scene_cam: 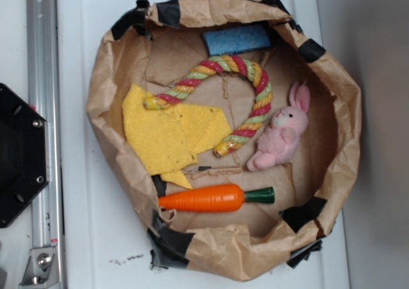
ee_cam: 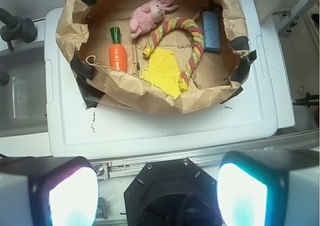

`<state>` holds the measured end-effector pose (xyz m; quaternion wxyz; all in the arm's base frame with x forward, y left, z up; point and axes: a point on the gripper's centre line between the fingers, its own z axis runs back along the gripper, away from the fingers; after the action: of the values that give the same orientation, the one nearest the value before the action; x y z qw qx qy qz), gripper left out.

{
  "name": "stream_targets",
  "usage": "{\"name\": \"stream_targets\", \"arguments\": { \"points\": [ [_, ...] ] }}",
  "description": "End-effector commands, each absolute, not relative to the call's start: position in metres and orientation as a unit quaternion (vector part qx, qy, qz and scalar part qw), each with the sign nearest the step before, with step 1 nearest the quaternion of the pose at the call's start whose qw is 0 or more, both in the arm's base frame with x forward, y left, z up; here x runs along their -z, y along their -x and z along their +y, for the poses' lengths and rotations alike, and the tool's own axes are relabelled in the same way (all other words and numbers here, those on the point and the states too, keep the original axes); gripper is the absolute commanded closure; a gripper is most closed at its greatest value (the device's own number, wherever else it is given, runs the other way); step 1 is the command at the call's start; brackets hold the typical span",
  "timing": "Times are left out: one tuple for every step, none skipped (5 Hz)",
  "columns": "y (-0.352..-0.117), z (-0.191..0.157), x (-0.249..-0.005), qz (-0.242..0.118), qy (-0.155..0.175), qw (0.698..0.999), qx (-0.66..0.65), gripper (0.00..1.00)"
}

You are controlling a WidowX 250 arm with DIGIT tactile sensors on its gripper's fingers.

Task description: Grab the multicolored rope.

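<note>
rope: thick twisted red-yellow-green rope (scene_cam: 249,87) (ee_cam: 192,41), horseshoe-curved inside crumpled brown paper basket (scene_cam: 115,65), one end on flat yellow cloth (scene_cam: 167,135)
hand: the hand (ee_cam: 159,196) spread wide, well short of basket

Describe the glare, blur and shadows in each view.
Exterior view: soft, even light, slightly blurry, shadow under the paper rim. Wrist view: two out-of-focus fingers glow white-cyan in the foreground; the multicolored rope stays reasonably sharp.

White plastic tabletop (scene_cam: 83,238), metal rail (scene_cam: 39,78) along one edge, grey floor (scene_cam: 383,174) beyond.
</note>
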<state>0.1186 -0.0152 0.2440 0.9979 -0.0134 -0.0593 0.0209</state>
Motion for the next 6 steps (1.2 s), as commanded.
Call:
{"name": "stream_targets", "arguments": {
  "points": [
    [-0.119, -0.015, -0.244, -0.059, 0.013, 0.998, -0.021, 0.00],
    [-0.169, 0.007, -0.211, -0.050, -0.004, 0.998, -0.026, 0.00],
    [-0.219, 0.013, -0.188, -0.052, -0.012, 0.998, -0.030, 0.00],
    [-0.247, 0.018, -0.157, -0.072, 0.001, 0.990, -0.123, 0.00],
    [-0.260, 0.017, -0.122, -0.084, 0.013, 0.974, -0.208, 0.00],
    [-0.269, 0.010, -0.084, -0.089, 0.021, 0.970, -0.225, 0.00]
  ]
}}
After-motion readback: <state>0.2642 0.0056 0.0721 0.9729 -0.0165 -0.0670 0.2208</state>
